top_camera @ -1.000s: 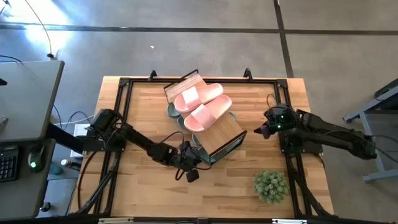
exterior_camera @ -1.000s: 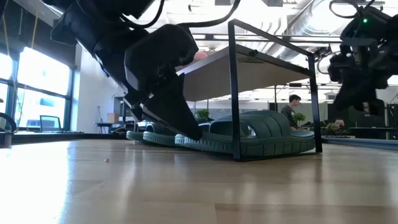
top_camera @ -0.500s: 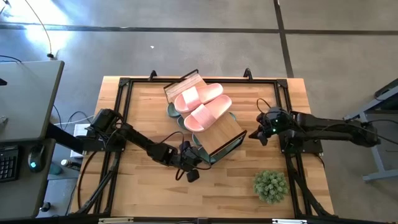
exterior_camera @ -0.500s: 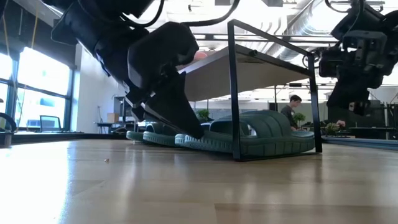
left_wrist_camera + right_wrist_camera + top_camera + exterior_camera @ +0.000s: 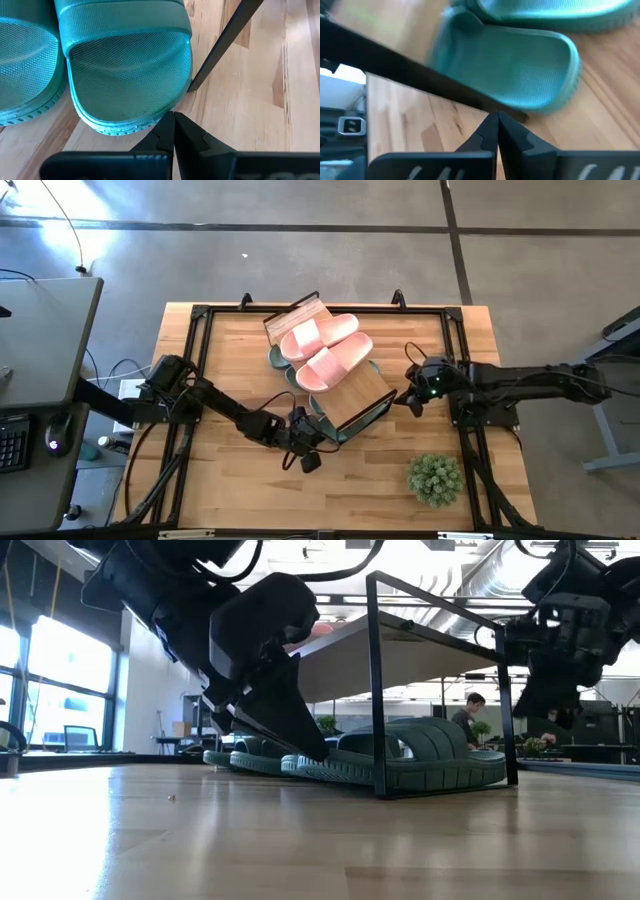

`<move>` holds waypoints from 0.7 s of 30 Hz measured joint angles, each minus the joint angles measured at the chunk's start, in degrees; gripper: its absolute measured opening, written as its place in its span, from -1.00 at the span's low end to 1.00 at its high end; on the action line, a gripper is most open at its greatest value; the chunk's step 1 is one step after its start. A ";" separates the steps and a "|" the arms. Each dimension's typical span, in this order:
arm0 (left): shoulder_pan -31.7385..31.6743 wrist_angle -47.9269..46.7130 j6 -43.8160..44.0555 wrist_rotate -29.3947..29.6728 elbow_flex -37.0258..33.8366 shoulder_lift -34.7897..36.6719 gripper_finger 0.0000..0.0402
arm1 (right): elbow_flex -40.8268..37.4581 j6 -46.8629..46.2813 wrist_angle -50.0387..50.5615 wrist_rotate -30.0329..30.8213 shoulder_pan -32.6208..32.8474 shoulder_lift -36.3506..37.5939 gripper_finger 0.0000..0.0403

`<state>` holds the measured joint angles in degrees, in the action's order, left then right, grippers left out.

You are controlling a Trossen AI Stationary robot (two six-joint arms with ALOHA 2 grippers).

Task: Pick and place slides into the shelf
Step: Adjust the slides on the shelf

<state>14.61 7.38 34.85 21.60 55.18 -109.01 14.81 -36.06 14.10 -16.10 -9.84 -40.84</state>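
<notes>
Green slide [image 5: 125, 75] toe touching closed left end effector [image 5: 174, 131] tips

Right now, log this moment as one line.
left fingers shut at green slide | right fingers shut near shelf | pink slides on top

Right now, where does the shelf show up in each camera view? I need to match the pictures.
High view: the shelf sits mid-table, pink slides on its plank top.
Low view: it fills the centre, plank overhead, black post in front.
Left wrist view: only a black post, beside a green slide.
Right wrist view: only a blurred black bar across the frame.
Shared landmark: the green slides under the shelf.
</notes>
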 joint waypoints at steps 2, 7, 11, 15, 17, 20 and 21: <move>0.00 0.02 0.16 0.07 0.00 0.00 -1.00 | 0.00 0.33 0.07 0.68 0.57 -1.09 -1.00; -0.35 0.09 0.55 0.41 0.00 0.00 -1.00 | 0.00 -0.04 -2.47 1.20 1.59 -2.03 -1.00; -1.16 0.22 0.48 -0.47 0.00 0.00 -1.00 | 0.00 -0.01 -2.81 2.15 1.68 -2.03 -1.00; -1.53 0.28 0.11 -0.90 0.00 0.02 -1.00 | 0.00 -0.15 -2.74 2.16 1.68 -2.01 -1.00; -1.49 0.28 0.07 -1.03 0.00 0.02 -1.00 | 0.00 -0.44 -2.68 2.18 1.66 -2.01 -1.00; -1.49 0.26 -0.06 -1.02 0.00 0.01 -1.00 | 0.00 -0.28 -2.66 2.23 1.66 -2.01 -1.00; -1.49 0.49 -0.06 -1.01 0.00 -0.22 -1.00 | 0.00 -0.12 -2.65 2.27 1.66 -2.01 -1.00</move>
<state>13.13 7.87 34.79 20.60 55.18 -109.23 14.81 -36.18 11.45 -13.84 -8.19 -42.85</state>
